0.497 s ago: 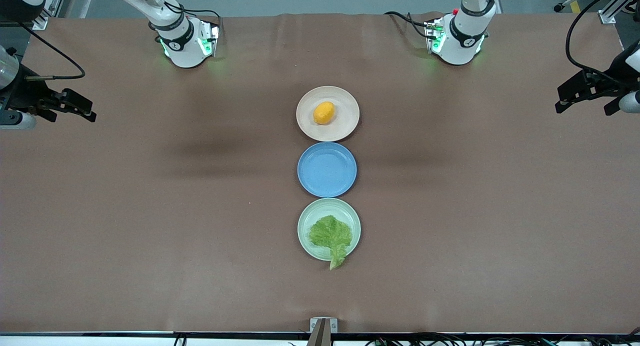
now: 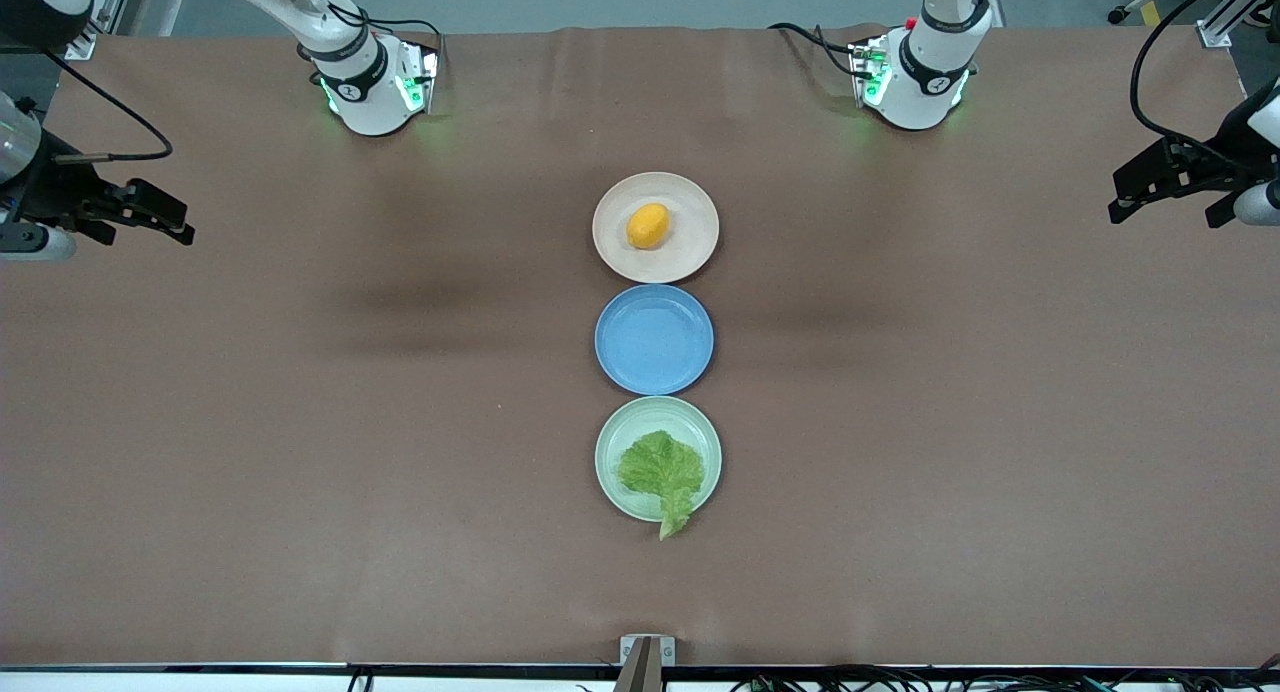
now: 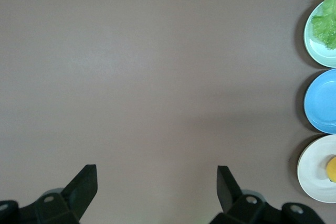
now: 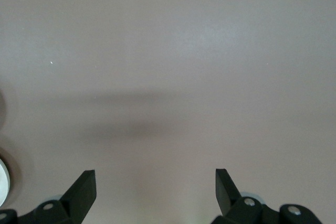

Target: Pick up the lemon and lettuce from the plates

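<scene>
Our lemon [image 2: 648, 225] sits slightly off centre on the beige-pink plate [image 2: 690, 256], the plate closest to the robots' bases in a row of three down the middle of the table. Its long axis runs at a slant, one tip toward the bases and the left arm's end, the other toward the front edge and the right arm's end. The lettuce leaf [image 2: 662, 475] lies flat on the mint green plate [image 2: 612, 439], the plate nearest the front edge, with its stem hanging over the rim toward that edge. Between them we have an empty blue plate [image 2: 654, 338].

Both arms wait, well apart from the plates. Our left gripper [image 2: 1160, 196] hangs over the table's edge at the left arm's end, and our right gripper [image 2: 155, 217] over the edge at the right arm's end; each stands with its jaws spread wide and nothing between them.

As we judge it, neither pick has begun. Both grippers point almost straight down and lie about level with the lemon's plate, so either arm is about equally placed for it. The lettuce lies farther off, toward the front edge. We would close across the lemon's short axis.
</scene>
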